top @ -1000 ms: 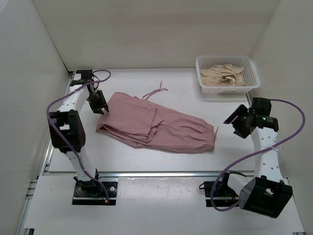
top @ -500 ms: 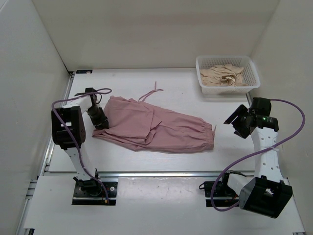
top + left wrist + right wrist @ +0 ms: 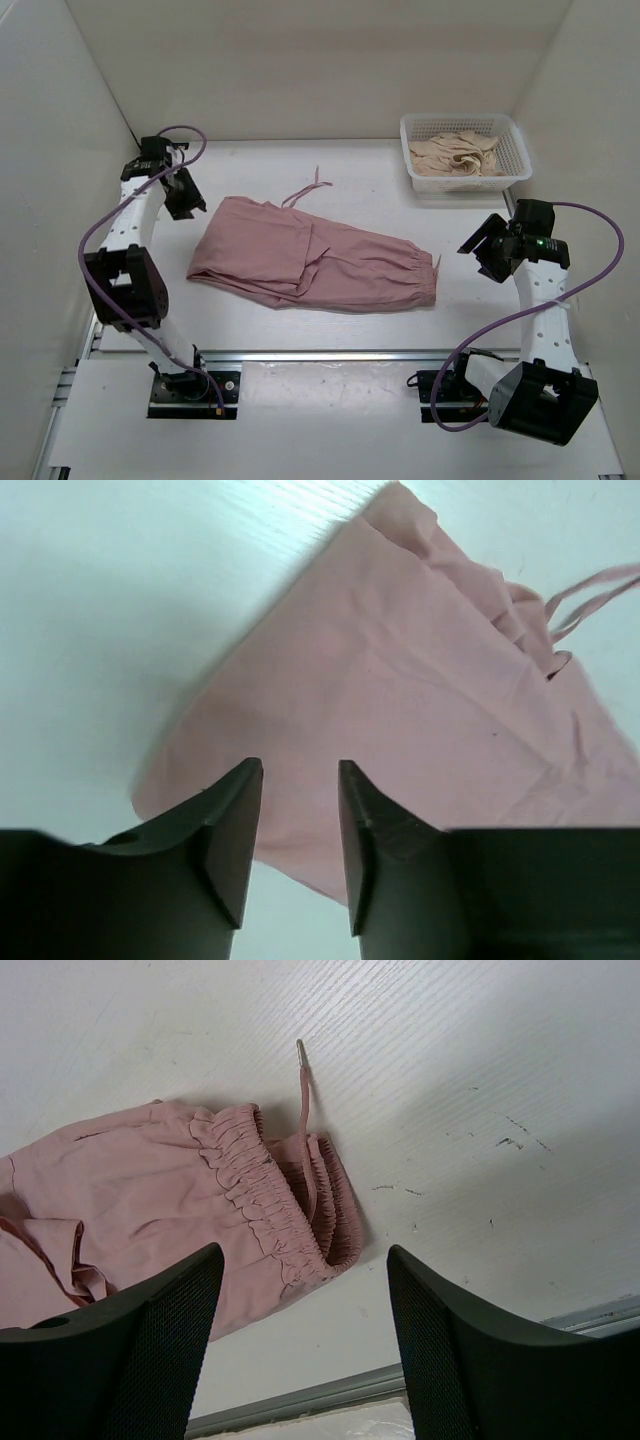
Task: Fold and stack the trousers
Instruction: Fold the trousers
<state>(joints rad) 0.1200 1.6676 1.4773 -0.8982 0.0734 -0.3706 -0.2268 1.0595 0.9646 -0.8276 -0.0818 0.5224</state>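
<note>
Bright even light; left wrist view shows the trousers [image 3: 420, 710] blurred.

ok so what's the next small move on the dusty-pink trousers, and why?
Probably lower the left gripper onto the left end and pinch it, to go on with the folding. The dusty-pink thin-fabric trousers lie flat as one long strip. Both grippers are open and empty; the right hovers just beyond the gathered elastic end, the left gripper near the opposite end.

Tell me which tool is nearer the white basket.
Right. The right tool sits just in front of the basket, by the gathered end of the trousers. The left tool is across the table, at their opposite end.
</note>
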